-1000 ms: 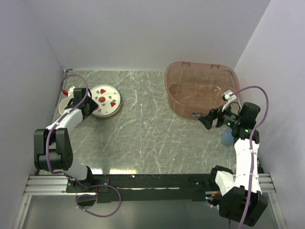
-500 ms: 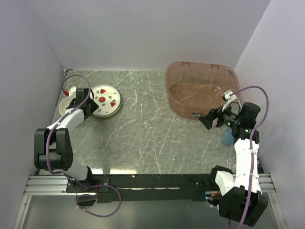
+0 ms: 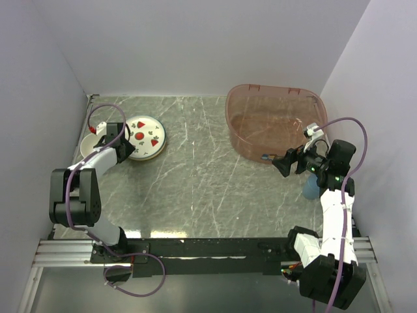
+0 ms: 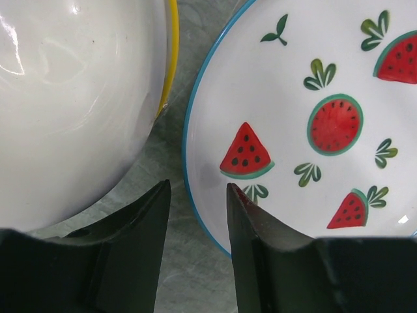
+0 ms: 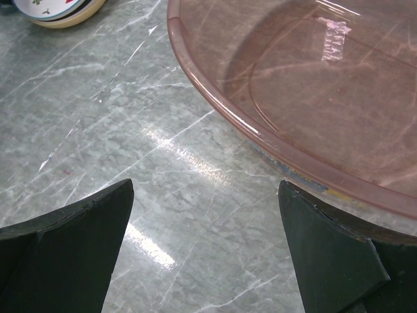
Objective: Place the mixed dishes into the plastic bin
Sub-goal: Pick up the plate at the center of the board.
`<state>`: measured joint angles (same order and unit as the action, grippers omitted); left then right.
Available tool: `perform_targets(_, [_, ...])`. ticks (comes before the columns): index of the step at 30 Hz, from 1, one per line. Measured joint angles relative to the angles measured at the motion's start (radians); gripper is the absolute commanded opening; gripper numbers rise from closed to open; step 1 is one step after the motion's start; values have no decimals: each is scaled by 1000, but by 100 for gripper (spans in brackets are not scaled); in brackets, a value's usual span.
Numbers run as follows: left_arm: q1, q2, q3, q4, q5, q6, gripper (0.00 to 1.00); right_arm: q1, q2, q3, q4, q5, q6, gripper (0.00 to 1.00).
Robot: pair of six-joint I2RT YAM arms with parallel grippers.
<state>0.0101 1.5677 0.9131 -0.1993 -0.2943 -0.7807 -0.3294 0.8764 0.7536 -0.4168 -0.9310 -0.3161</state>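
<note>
Top view: the bin [image 3: 273, 88] sits far R on the counter [image 3: 195, 176] and nothing shows inside it, so by my read the job's barely begun (zero dishes in). The watermelon plate [image 3: 144, 137] and white bowl [image 3: 86, 142] lie far L, well apart from the bin. The blue cup [image 3: 311, 188] stands near the R edge, partly hidden by the R arm. All three are left to move; other dishes I can't pick out here. The L tool [image 3: 121, 138] is down btwn plate and bowl. The R tool [image 3: 284, 163] hangs just outside the bin's near wall. L wrist view: the L tool [image 4: 195, 251] has its fingers apart w/ a narrow gap and nothing clamped, one finger over the plate's blue rim, the other over bare counter beside the bowl. It probably is lining up on that rim. This view adds a yellow edge at the bowl's side, which the top view doesn't show; can't tell whether it's the bowl's own rim or another dish beneath. R wrist view: the R tool [image 5: 202, 261] has its fingers wide apart and empty above bare counter, w/ the bin's rim close ahead. This view confirms the bin floor is bare and shows a label [image 5: 293, 176] low on its wall. The cup isn't in it.
</note>
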Motion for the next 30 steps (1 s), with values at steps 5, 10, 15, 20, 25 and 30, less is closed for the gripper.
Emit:
perform_targets(5, [0, 18, 3, 0, 0, 0, 43, 0, 0, 0, -4, 3, 0, 100])
perform_targets(10, [0, 26, 13, -1, -3, 1, 37, 0, 0, 0, -6, 3, 0, 100])
perform_targets(15, [0, 36, 26, 0, -11, 2, 31, 0, 0, 7, -12, 3, -4, 100])
perform_targets(20, [0, 58, 37, -2, -21, 5, 27, 0, 0, 13, -15, 4, -8, 100])
perform_targets(25, [0, 59, 37, -1, -22, 5, 15, 0, 0, 13, -18, 6, -11, 100])
perform_targets(30, [3, 58, 37, 6, -26, 1, 1, 0, 0, 13, -19, 6, -15, 100])
